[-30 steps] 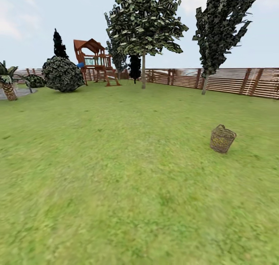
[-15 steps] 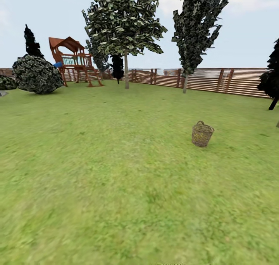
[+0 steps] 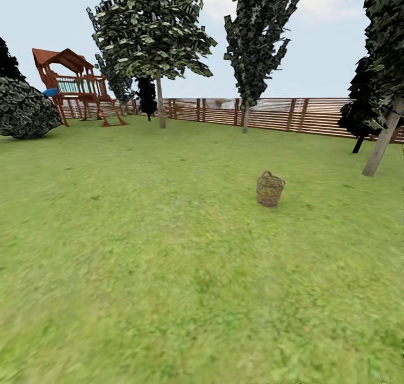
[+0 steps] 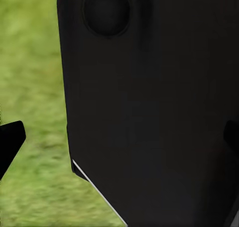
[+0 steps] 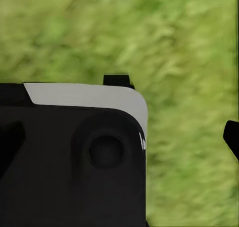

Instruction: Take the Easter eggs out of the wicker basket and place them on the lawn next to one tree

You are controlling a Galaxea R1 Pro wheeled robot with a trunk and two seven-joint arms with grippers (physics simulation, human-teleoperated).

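No writing, brand or label can be read anywhere in these views.

In the head view, at the far left a dark rounded bush [image 3: 22, 108] sits at the lawn's edge, with a red-brown wooden playset [image 3: 76, 86] just beyond it by the fence [image 3: 314, 116]. Next comes a broad-crowned tree [image 3: 160, 100] with a slim pale trunk, and a thin dark tree [image 3: 147, 95] close behind it. Further right stands a tall narrow tree [image 3: 245, 117] against the slatted fence. The wicker basket [image 3: 270, 189] stands upright on the lawn [image 3: 140, 249], right of centre and well apart from every trunk; its contents are too small to tell. At the far right a thick, pale grey-beige tree trunk [image 3: 382, 145] leans slightly, with a black-trunked dark tree [image 3: 359, 142] just behind it.

In the left wrist view, a black robot body panel [image 4: 149, 112] lies before the camera over blurred grass; the left claw [image 4: 119, 142] shows only dark finger tips [image 4: 10, 140] at the frame's edges, set well apart with nothing between them.

In the right wrist view, a black and grey-white housing [image 5: 74, 147] lies over grass; whether the right claw is apart or together cannot be told.
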